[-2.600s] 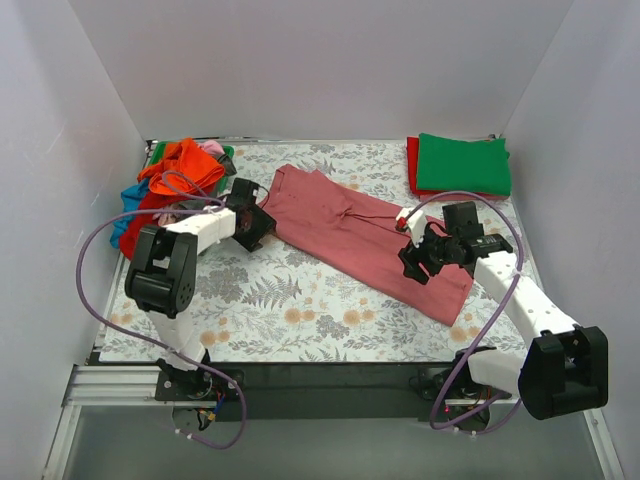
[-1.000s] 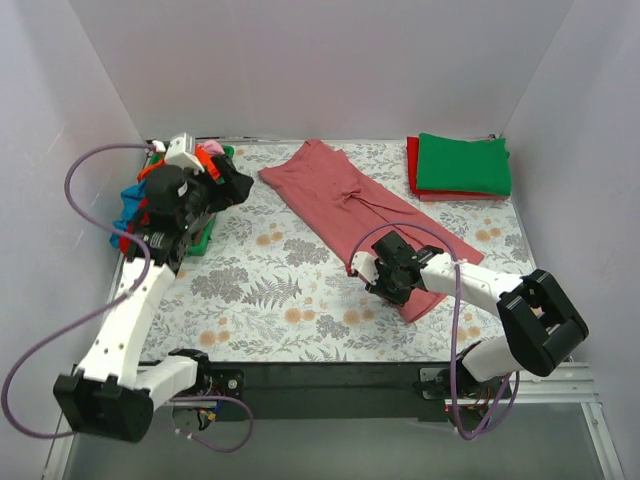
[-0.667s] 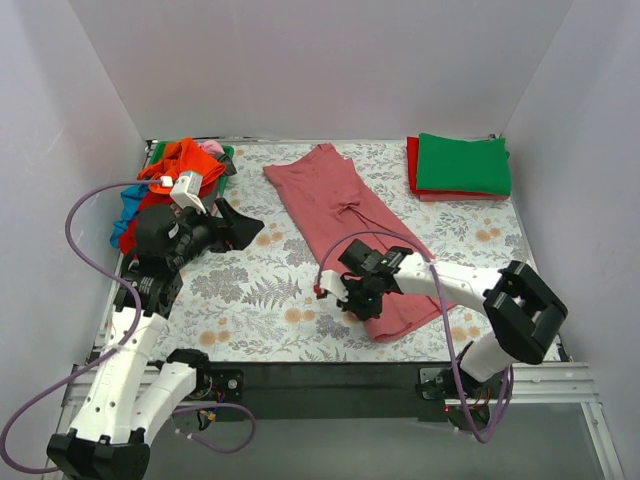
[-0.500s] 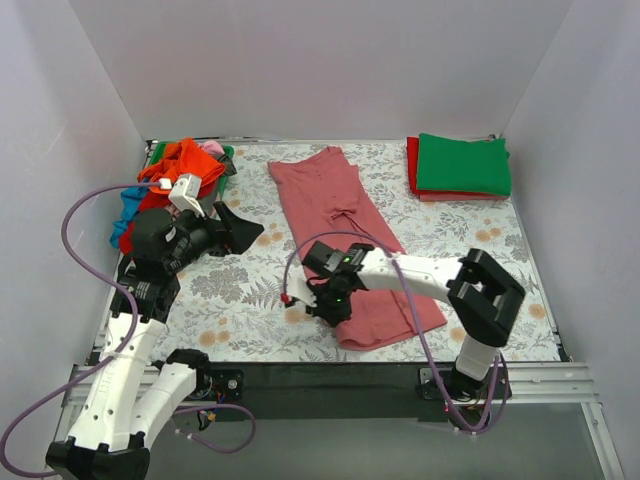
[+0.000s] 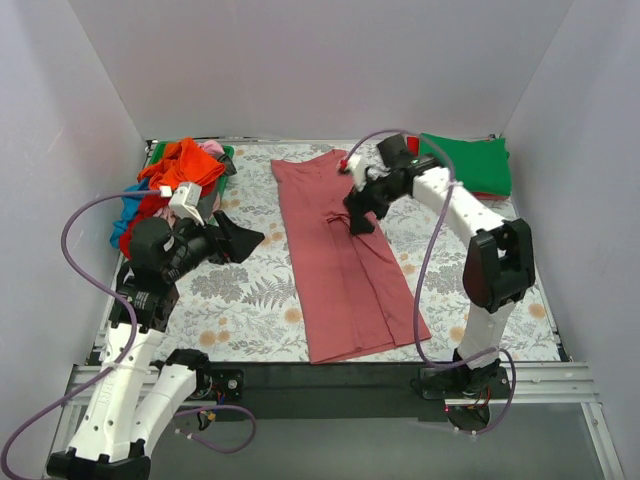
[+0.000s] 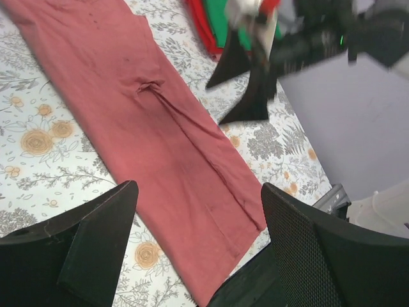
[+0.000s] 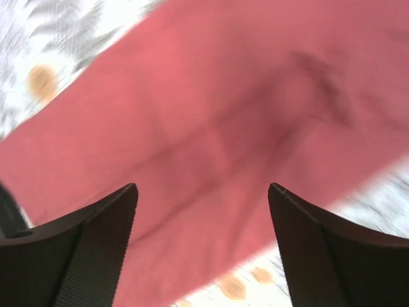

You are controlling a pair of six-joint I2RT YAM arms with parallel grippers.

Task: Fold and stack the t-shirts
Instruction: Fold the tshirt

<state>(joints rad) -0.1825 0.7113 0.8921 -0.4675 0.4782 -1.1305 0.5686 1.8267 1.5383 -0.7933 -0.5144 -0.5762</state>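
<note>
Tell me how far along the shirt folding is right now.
Done: a green shirt lies folded on a red shirt, stacked at the far right. In hand: the dusty-rose shirt lies as a long strip in the middle; the right gripper hovers open over it, and the left gripper is open and holds nothing. Left: folding that shirt short, stacking it, then the jumbled pile at the far left.

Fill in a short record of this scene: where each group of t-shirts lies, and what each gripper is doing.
rose t-shirt: laid out lengthwise mid-table on the table covering, puckered near its far half
folded stack: green on red, far right corner
unfolded pile: far left corner, orange on top
left gripper: open, empty, near the pile
right gripper: open, empty, over the rose t-shirt's pucker
</note>
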